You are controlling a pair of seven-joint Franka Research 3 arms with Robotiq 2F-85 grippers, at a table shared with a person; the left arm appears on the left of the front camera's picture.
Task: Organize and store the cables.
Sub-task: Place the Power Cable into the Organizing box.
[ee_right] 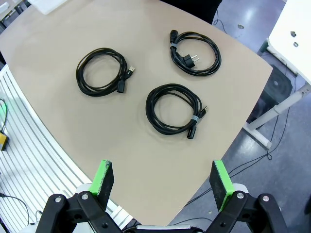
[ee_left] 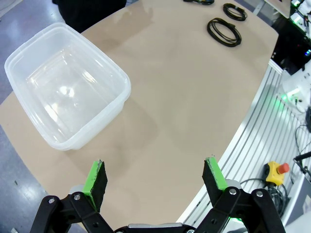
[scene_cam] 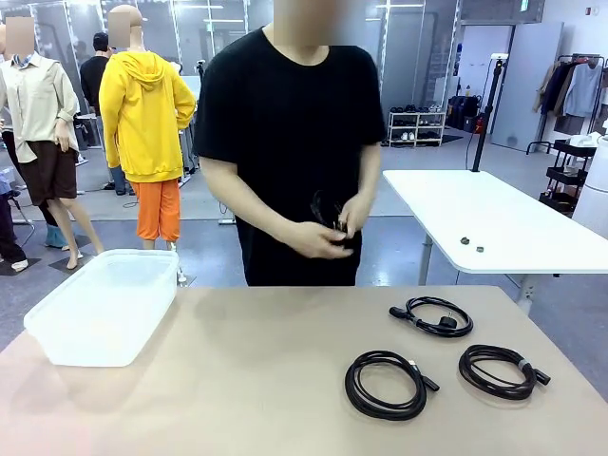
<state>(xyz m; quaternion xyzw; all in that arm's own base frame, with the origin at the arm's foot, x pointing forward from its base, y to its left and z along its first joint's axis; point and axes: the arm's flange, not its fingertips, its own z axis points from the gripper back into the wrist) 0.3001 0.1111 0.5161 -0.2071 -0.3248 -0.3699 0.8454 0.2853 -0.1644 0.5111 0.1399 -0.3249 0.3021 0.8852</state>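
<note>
Three coiled black cables (scene_cam: 351, 385) lie on the tan table (scene_cam: 266, 380), well apart from the clear plastic tub (scene_cam: 85, 350); the person (scene_cam: 294, 123) perhaps winds a fourth. Our left gripper (ee_left: 156, 171) and right gripper (ee_right: 163, 170) hang released; we should straddle one coil's strands squarely.

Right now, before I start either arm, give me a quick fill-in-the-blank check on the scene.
1. ____ coiled thin black cables lie on the beige table.
2. The clear plastic bin is ____.
3. The person's hands hold another black ____.
4. The left arm's fingers and the right arm's fingers stand ____.
Missing words: three; empty; cable; open.
</note>
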